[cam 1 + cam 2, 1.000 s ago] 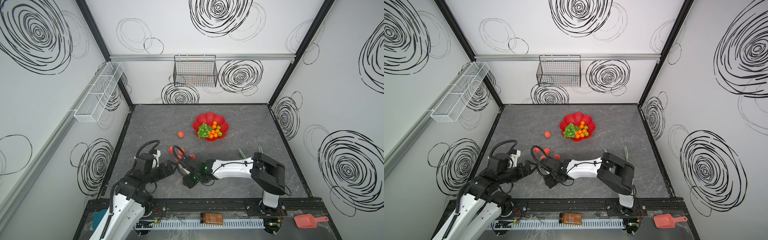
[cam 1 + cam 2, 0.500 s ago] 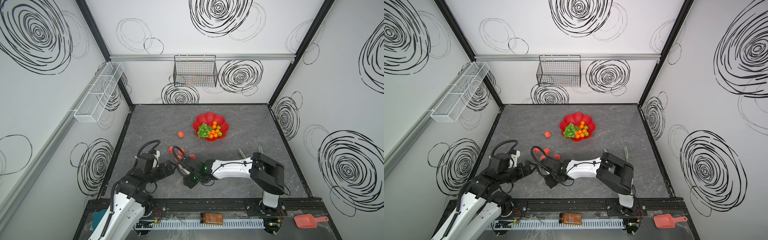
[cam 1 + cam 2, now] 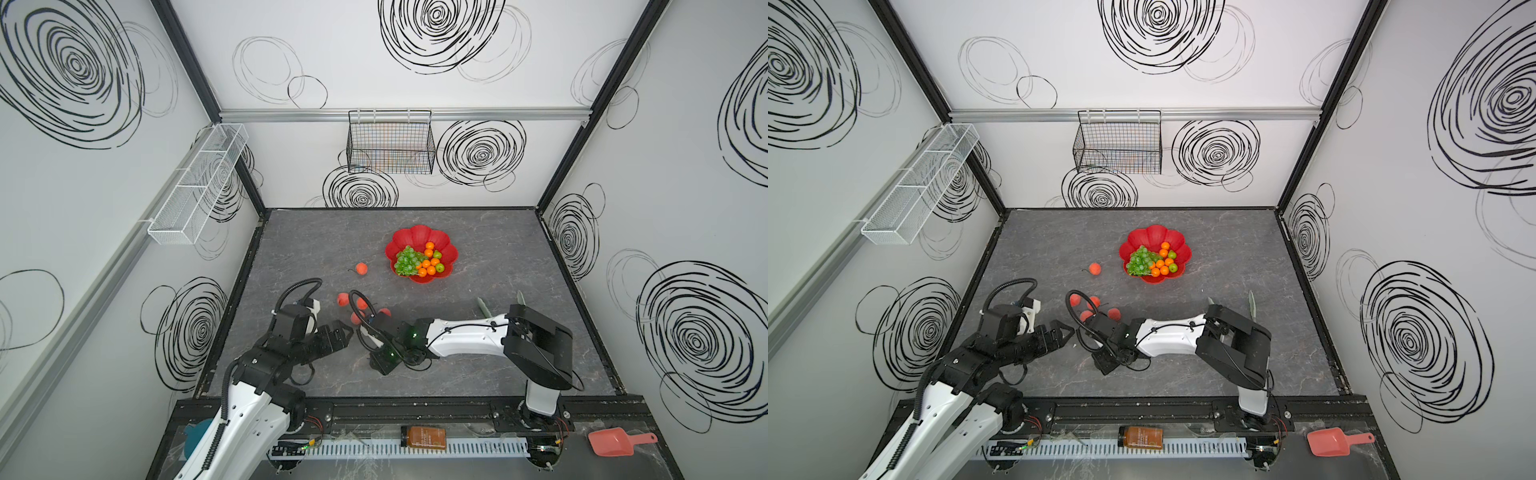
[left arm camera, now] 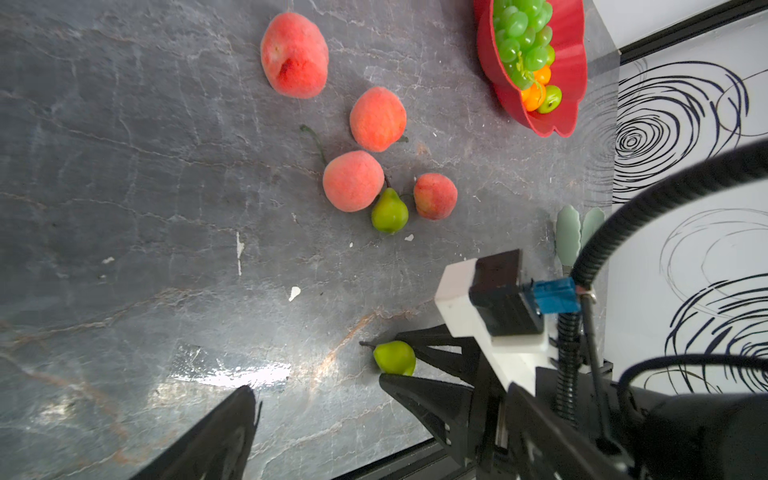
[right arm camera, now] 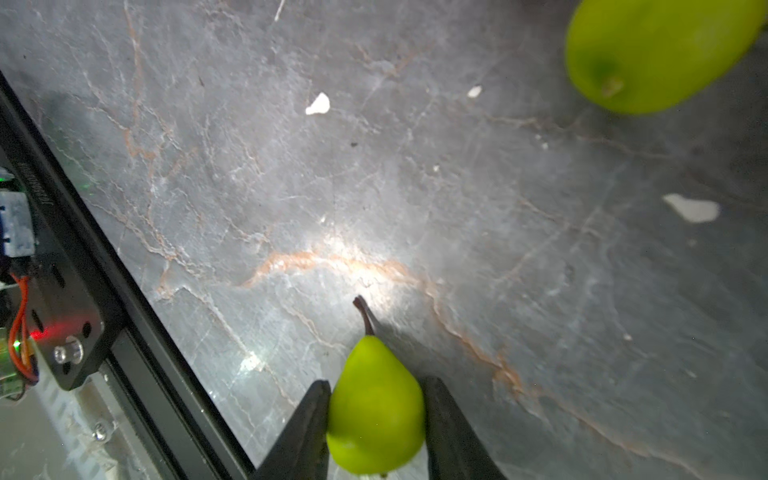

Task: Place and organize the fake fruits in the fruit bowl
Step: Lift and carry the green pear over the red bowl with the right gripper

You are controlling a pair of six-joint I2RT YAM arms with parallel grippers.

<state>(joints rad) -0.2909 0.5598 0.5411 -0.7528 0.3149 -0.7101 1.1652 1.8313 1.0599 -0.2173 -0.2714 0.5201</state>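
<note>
The fruit bowl (image 3: pixel 409 236), red and petal-edged, sits on the grey marbled table (image 3: pixel 478 249). Forward and left of the bowl, the right gripper (image 4: pixel 392 356) is clenched on a green pear (image 5: pixel 374 415), with one finger pressed to each side of it, low over the tabletop. Further left of the bowl, the left gripper (image 3: pixel 347 331) is spread wide with nothing between its fingers. Pale-green tongs (image 3: pixel 482 306) lie forward and right of the bowl, partly hidden by the right arm (image 3: pixel 465 336). A bunch of green grapes (image 3: pixel 406 261) fills the bowl's left half. One peach (image 3: pixel 361 269) lies just left of the bowl. Four more peaches (image 3: pixel 343 299) cluster between the bowl and the right gripper, with a second pear (image 4: pixel 389 210) right beside one of them. Oranges (image 3: pixel 435 262) and small green apples (image 3: pixel 437 254) fill the bowl's right half.
</note>
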